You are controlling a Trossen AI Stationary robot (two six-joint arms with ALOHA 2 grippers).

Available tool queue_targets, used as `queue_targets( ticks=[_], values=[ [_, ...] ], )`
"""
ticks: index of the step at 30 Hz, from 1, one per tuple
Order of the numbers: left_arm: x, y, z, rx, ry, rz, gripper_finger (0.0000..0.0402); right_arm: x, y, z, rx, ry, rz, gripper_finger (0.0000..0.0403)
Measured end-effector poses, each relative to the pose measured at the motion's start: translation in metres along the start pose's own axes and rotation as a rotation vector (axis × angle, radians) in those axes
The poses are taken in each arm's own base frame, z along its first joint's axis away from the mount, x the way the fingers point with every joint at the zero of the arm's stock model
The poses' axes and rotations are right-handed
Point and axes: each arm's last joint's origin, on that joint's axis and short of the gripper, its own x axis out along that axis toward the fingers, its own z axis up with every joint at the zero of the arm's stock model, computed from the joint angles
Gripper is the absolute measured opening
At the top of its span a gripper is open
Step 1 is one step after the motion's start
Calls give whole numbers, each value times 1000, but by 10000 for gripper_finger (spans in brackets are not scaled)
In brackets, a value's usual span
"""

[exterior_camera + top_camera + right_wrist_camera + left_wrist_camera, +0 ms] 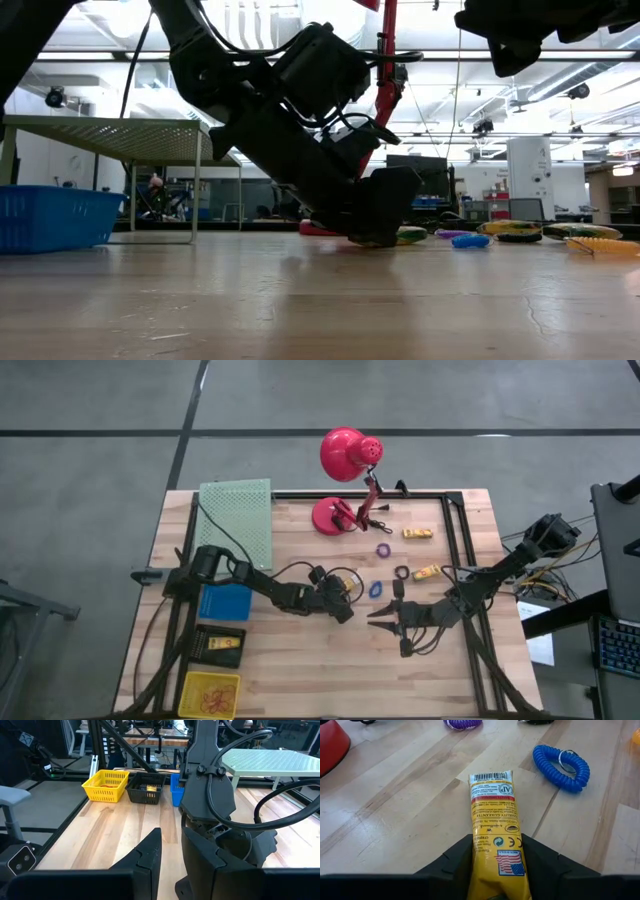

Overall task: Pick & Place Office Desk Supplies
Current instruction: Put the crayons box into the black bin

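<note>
Left wrist view has the left tool (497, 851) clamped around a yellow crayon pack (495, 825) lying on the desk (395, 820). Blue ring (561, 761) just ahead still needs sorting. Right tool (385, 615) hovers nearby, slightly open, empty.

Yellow printed pack (495, 840) lies flat on wood, blue coil ring (561, 761) near, perhaps apart

Left gripper (345, 598) low at mid-table, clamped; right gripper (384, 613) hovers nearby, slightly parted.
</note>
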Motion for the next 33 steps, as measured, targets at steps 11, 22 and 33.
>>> queue_targets(
  ticks=[11, 22, 33],
  values=[
    [0, 0, 1, 2, -1, 0, 144, 0, 0, 0, 0, 0, 0, 83],
    [-20, -1, 22, 60, -39, -23, 143, 0, 0, 0, 0, 0, 0, 68],
    [-69, 2, 55, 95, -10, -64, 143, 0, 0, 0, 0, 0, 0, 82]
  ],
)
